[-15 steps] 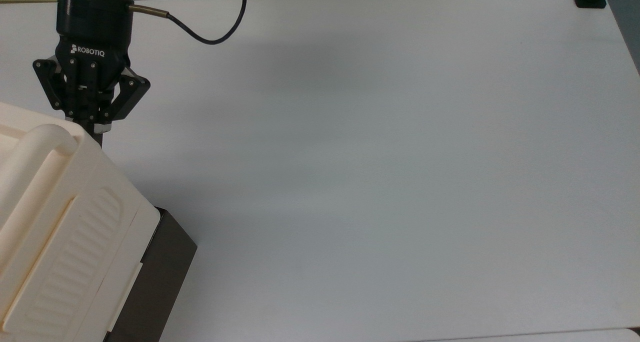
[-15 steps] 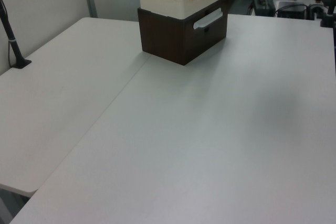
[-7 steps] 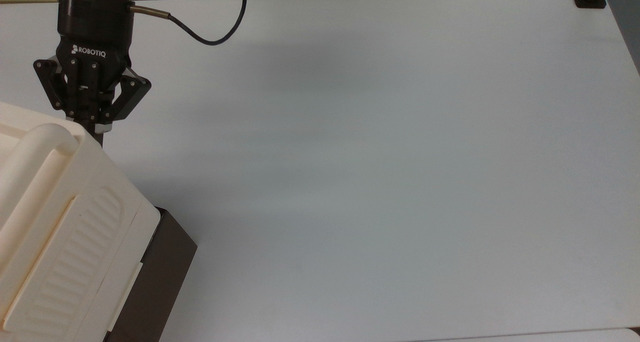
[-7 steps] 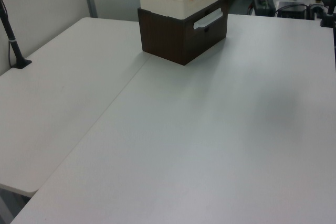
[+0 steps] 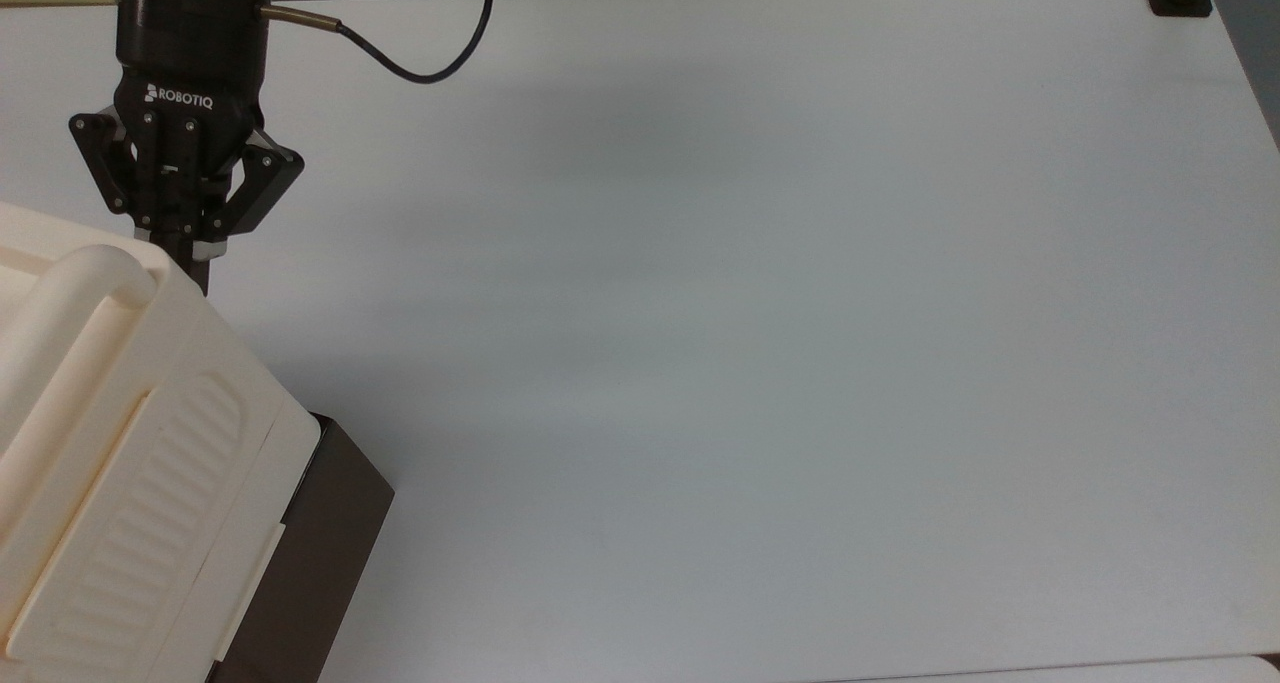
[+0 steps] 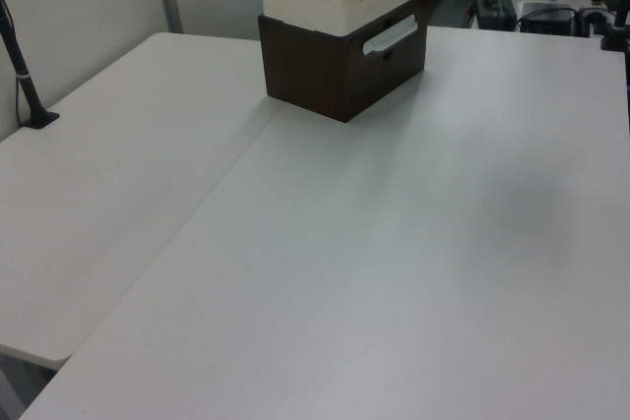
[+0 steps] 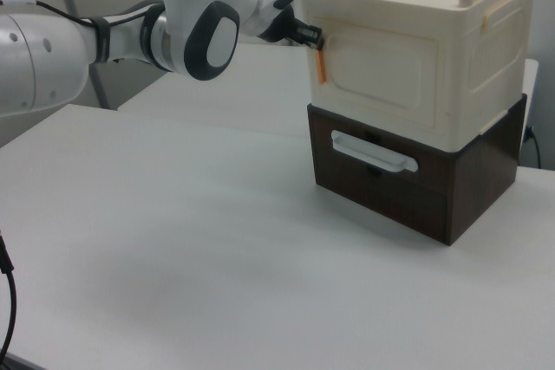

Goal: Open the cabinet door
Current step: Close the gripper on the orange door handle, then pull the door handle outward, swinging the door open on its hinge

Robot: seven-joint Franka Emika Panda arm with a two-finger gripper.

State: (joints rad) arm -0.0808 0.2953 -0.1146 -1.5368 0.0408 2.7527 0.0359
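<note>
On gripper (image 5: 190, 253) body: "ROBOTIQ".

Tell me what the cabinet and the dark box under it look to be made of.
The cabinet: apparently moulded plastic, cream and matte; its rounded corners, thick bar handle and raised door rim suggest it. The dark box: dark brown, flat-sided, possibly wood or laminate; no grain is discernible, so that stays open.

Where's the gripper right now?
In the right view, the gripper is at the upper left edge of the cabinet door, above the dark brown box.

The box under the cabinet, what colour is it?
Dark brown box with a cream handle, clearest in the right view.
</note>
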